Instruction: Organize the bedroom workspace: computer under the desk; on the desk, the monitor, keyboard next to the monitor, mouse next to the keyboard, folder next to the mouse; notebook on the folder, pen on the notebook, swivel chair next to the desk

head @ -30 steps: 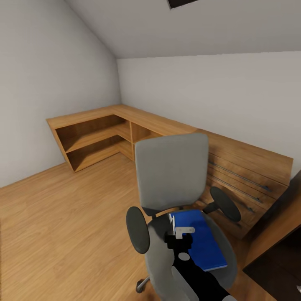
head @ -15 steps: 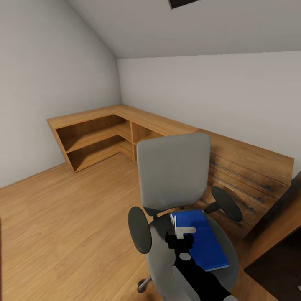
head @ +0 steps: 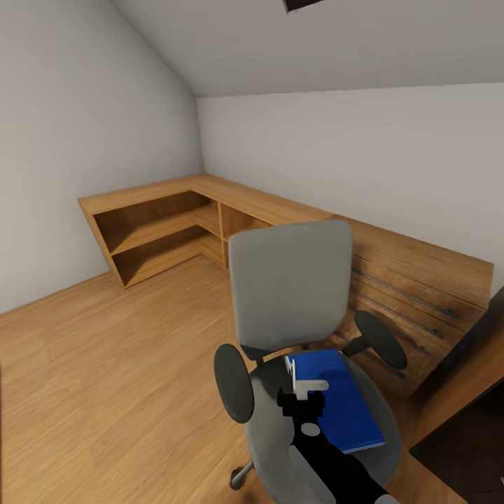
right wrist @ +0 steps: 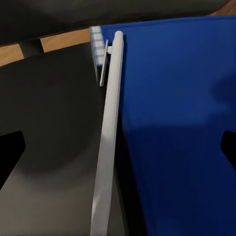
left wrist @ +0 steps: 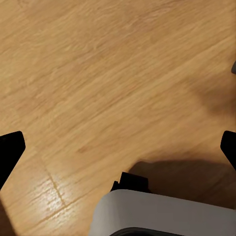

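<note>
Blue stands out most: the folder (head: 334, 400) lies flat on the grey seat of the swivel chair (head: 290, 294), toward the seat's right side, between the two black armrests and just in front of the upright backrest. The right gripper (head: 306, 386) hangs over the seat at the folder's left edge, its black arm reaching up from the lower edge of the head view. In the right wrist view a thin, light-coloured pen (right wrist: 110, 132) runs along the folder's (right wrist: 172, 123) left border, over the line where blue meets the dark seat; the two black fingertips (right wrist: 10, 155) sit far out at either side of that picture, so this gripper is spread wide and holds nothing. The left gripper (left wrist: 118, 152) looks straight down at bare wood floor (left wrist: 108, 73), its fingertips likewise set far apart with nothing between them, and a white rounded housing sits at the near edge of that view. Behind the chair a low light-wood shelf unit (head: 161, 234) turns the corner of the room under a sloping ceiling, continuing rightwards as a wood-fronted cabinet with long metal handles.
</note>
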You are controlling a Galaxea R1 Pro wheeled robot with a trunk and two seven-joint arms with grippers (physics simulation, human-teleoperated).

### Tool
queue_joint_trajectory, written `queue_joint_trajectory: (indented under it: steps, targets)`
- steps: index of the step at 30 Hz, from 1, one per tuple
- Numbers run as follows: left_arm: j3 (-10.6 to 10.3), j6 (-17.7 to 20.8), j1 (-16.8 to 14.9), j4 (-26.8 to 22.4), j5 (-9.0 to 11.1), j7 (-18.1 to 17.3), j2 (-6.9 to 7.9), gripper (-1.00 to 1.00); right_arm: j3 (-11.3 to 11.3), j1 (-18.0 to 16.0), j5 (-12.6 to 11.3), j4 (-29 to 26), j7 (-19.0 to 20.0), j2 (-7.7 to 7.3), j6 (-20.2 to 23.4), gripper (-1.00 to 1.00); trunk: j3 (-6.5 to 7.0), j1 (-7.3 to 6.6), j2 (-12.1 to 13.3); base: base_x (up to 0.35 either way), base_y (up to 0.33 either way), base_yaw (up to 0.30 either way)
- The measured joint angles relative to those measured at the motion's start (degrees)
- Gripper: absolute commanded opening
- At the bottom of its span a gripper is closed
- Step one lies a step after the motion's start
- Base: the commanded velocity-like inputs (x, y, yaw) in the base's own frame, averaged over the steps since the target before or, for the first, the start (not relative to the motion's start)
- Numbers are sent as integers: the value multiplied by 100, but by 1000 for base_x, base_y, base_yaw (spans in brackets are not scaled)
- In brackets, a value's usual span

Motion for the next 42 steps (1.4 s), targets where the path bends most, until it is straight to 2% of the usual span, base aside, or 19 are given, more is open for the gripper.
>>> queue_joint_trajectory:
  steps: [3,8,21,27,42]
  targets:
    - [2,-3,0,0,0,0,0,100,0,0,0,-1,-1,0,0,100,0,0,0,0,0,0]
    - [3,-4,0,1,9,1,-7,100,0,0,-1,-1,-2,0,0,100,-89,109,-199,0,0,0]
    - [0,-5,0,-5,15,2,-8,100,0,0,0,-2,-2,0,0,100,-90,110,-201,0,0,0]
    - [2,-5,0,-7,15,3,-8,100,0,0,-1,-1,-3,0,0,100,-197,241,-440,0,0,0]
    - [3,-5,0,-6,15,9,-8,100,0,0,0,-2,-3,-7,0,100,-198,242,-441,0,0,0]
